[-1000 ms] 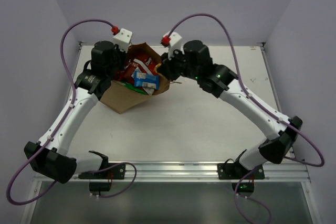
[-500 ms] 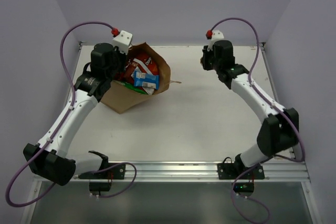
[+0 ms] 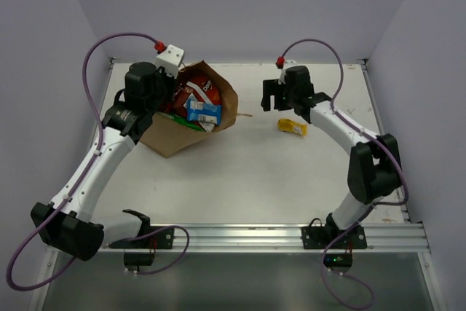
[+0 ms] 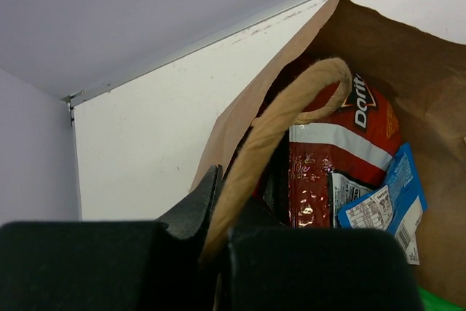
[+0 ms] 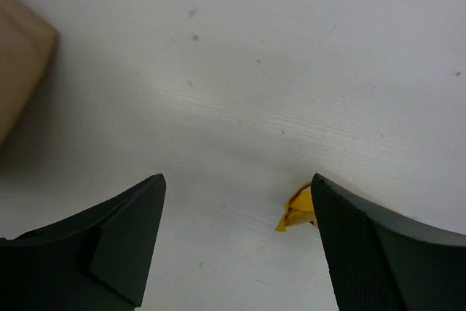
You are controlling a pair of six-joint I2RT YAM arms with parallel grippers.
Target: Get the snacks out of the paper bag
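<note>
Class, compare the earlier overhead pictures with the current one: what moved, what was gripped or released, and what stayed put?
The right gripper left the paper bag mouth, swung right across the table and opened; a small yellow packet now lies on the table beside it. Unchanged: the left gripper stays shut on the bag's handle, and the bag with its remaining snacks has not moved.

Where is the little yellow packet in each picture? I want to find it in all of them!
Top view: the yellow packet lies on the table, right of middle, apart from the bag.
Left wrist: not in it; this view looks into the bag.
Right wrist: the yellow packet is low, right of middle, only a corner showing.
Shared landmark: the bag, seen in all three; in the right wrist view it sits at the left edge.
</note>
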